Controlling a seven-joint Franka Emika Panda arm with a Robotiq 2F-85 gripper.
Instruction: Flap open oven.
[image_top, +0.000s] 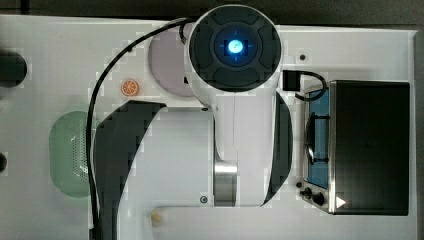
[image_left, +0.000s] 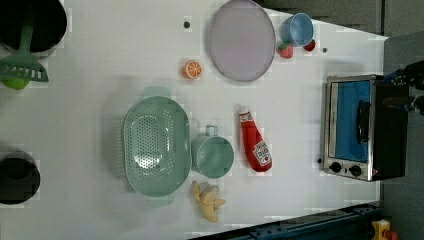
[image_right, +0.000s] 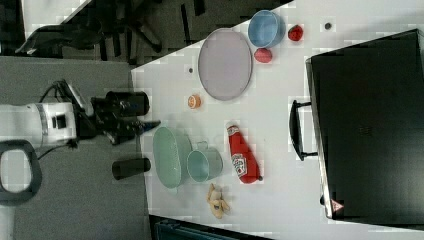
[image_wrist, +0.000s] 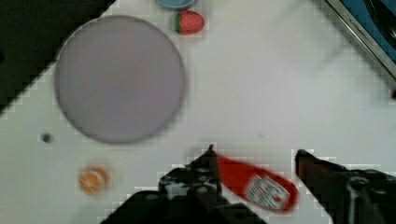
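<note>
The oven (image_left: 390, 130) is a black box with a silver front frame, standing at the left view's right edge of the white table. Its blue glass door (image_left: 351, 121) is shut, with the black bar handle (image_left: 363, 121) across it and black knobs (image_left: 345, 168) beside it. The oven (image_top: 370, 145) also sits at the top view's right, and the oven (image_right: 370, 130) with its handle (image_right: 295, 130) at the right view's right. A corner of the oven (image_wrist: 369, 32) is in the wrist view. My gripper (image_wrist: 256, 151) hangs open and empty high above the table, far from the oven. In the right view my gripper (image_right: 149, 124) is at the table's left edge.
On the table lie a red ketchup bottle (image_left: 256, 145), a green mug (image_left: 213, 156), a green colander (image_left: 156, 145), a lilac plate (image_left: 242, 39), an orange slice (image_left: 192, 69), a blue cup (image_left: 299, 29), a strawberry (image_left: 285, 50) and banana pieces (image_left: 207, 201). My arm (image_top: 235, 100) covers the top view's middle.
</note>
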